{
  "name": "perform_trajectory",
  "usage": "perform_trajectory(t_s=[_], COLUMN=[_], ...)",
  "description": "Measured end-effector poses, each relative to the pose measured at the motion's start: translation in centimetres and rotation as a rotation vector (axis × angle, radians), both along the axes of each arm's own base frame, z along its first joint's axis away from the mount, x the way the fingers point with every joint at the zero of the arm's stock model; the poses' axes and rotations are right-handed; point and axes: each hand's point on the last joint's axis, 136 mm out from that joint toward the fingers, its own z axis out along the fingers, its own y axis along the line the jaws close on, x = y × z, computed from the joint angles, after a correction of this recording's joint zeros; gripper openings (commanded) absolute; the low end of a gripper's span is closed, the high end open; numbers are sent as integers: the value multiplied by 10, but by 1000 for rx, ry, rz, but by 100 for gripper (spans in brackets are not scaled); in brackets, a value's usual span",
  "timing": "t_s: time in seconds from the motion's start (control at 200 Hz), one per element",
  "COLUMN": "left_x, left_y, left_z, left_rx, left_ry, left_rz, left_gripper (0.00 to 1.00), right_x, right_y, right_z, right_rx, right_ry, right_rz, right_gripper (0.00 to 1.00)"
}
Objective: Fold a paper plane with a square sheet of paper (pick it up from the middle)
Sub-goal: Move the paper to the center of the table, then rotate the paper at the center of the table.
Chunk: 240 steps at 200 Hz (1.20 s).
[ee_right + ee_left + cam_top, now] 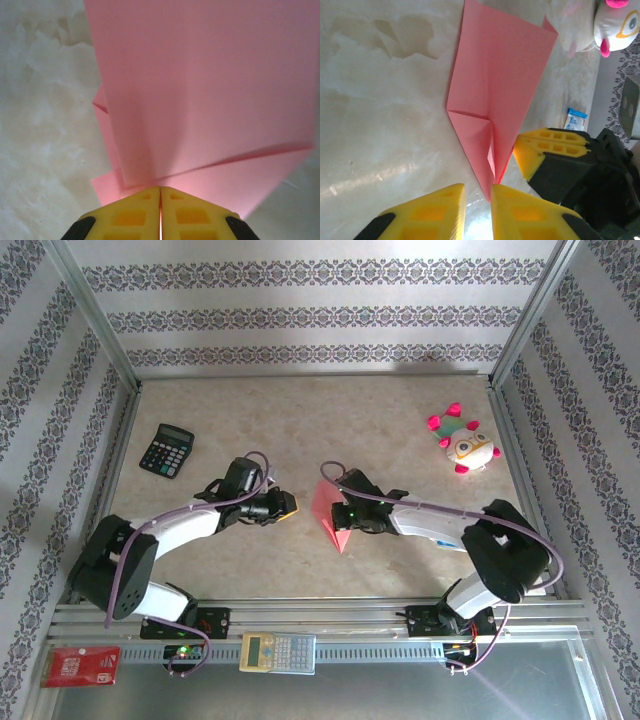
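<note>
The salmon-pink sheet of paper (326, 508) lies mid-table, folded to a narrow point with a centre crease (495, 75). My left gripper (292, 505) sits just left of it, low over the table. Its yellow fingers stand slightly apart, and the paper's pointed tip ends right in front of the gap (477, 192). My right gripper (343, 512) comes in from the right and is shut on the sheet's edge (160, 189). A flap of the paper (200, 90) rises in front of it. The right gripper's fingers (550, 150) lie against the sheet's right edge.
A black calculator (166, 450) lies at the back left and a pink-and-white plush toy (462, 443) at the back right. On the front rail rest a grey calculator (278, 651) and a red card (82, 665). Patterned walls enclose the table.
</note>
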Motion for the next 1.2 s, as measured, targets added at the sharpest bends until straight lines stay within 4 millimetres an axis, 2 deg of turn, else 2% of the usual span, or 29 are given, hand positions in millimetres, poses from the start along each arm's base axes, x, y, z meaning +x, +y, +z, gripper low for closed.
perform_trajectory(t_s=[0.22, 0.34, 0.52, 0.699, 0.819, 0.924, 0.994, 1.084, 1.199], left_x=[1, 2, 2, 10, 23, 32, 36, 39, 45], left_y=[-1, -3, -18, -31, -39, -46, -50, -54, -60], left_z=[-20, -25, -27, -43, -49, -57, -62, -62, -61], left_rx=[22, 17, -24, -33, -22, 13, 40, 61, 87], left_ry=[51, 61, 73, 123, 126, 121, 114, 96, 54], left_rz=[-3, -2, -28, -50, -76, -134, -193, -276, -400], left_gripper=[19, 20, 19, 14, 13, 11, 11, 12, 12], right_x=[-4, -11, -9, -13, -24, -27, -21, -5, 10], right_y=[22, 31, 48, 49, 42, 33, 24, 2, -31], right_z=[-12, -25, -24, -24, -19, -1, 17, 36, 40], right_rx=[60, 58, 98, 138, 170, 210, 243, 277, 269], right_ry=[19, 44, 41, 56, 62, 37, 8, -35, -31], right_rz=[26, 33, 18, -33, -55, -64, -78, -117, -186], right_gripper=[6, 6, 7, 12, 19, 24, 28, 33, 44])
